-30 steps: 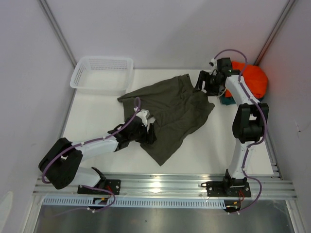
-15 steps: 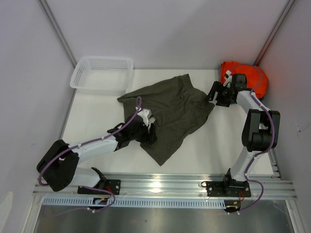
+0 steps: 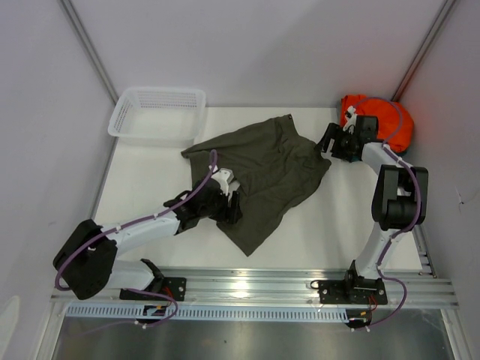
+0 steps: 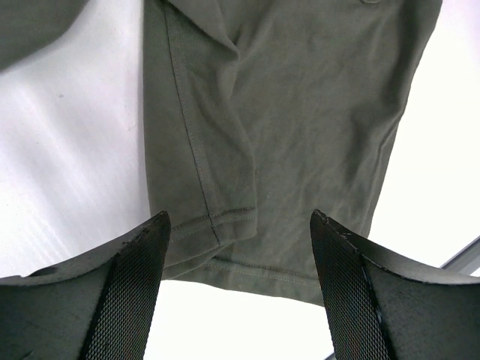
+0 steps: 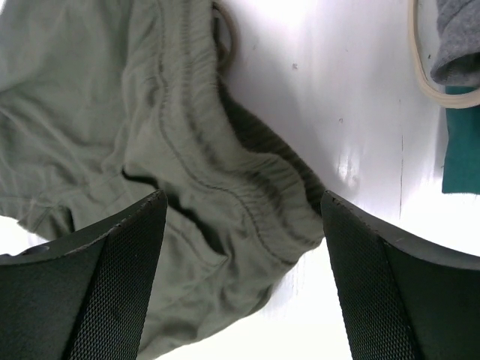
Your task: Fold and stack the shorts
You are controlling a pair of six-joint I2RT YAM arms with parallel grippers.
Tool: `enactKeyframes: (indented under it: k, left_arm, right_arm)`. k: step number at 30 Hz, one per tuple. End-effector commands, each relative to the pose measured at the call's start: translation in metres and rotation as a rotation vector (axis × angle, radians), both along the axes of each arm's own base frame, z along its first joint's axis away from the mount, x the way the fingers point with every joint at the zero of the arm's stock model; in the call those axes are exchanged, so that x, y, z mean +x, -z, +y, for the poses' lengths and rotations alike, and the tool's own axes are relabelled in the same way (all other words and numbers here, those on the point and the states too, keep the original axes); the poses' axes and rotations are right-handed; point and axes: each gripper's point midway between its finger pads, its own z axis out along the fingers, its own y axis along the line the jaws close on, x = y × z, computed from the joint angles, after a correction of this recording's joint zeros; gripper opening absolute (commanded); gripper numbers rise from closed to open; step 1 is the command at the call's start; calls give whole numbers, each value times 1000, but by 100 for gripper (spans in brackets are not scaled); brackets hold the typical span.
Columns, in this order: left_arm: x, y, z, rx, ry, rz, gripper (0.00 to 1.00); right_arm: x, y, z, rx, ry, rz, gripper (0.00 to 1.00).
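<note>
The olive-green shorts (image 3: 262, 172) lie spread and rumpled in the middle of the white table. My left gripper (image 3: 234, 206) is open and empty, hovering over the near hem of one leg (image 4: 247, 232). My right gripper (image 3: 325, 140) is open and empty at the shorts' right edge, over the gathered waistband (image 5: 225, 180). A loop of the waist cord (image 5: 225, 34) shows at the top of the right wrist view.
A white mesh basket (image 3: 159, 114) stands at the back left. Bright orange shorts (image 3: 384, 120) lie heaped at the back right, with a teal garment (image 5: 459, 150) and grey cloth beside them. A metal rail runs along the near table edge.
My right arm swung from over the shorts' back edge out to the right, then came back a little toward the waistband. The left arm and the shorts have barely moved.
</note>
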Motion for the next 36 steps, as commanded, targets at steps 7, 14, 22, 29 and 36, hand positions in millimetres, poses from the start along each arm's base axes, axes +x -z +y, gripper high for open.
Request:
enactKeyframes:
  k: [7, 14, 22, 29, 36]
  left_arm:
    - [1, -11, -2, -12, 22, -47, 77]
    - [-1, -11, -3, -20, 28, -45, 77]
    - [1, -11, 1, 18, 23, -43, 77]
    - [30, -33, 3, 38, -33, -67, 80]
    - [122, -91, -47, -44, 1, -115, 80]
  right_arm:
    - [8, 29, 13, -4, -37, 15, 82]
    - [-15, 26, 23, 41, -36, 24, 25]
    - [-72, 22, 31, -60, 66, 114, 0]
    - [-156, 16, 63, -86, 37, 96, 0]
    - [-219, 38, 72, -32, 42, 213, 0]
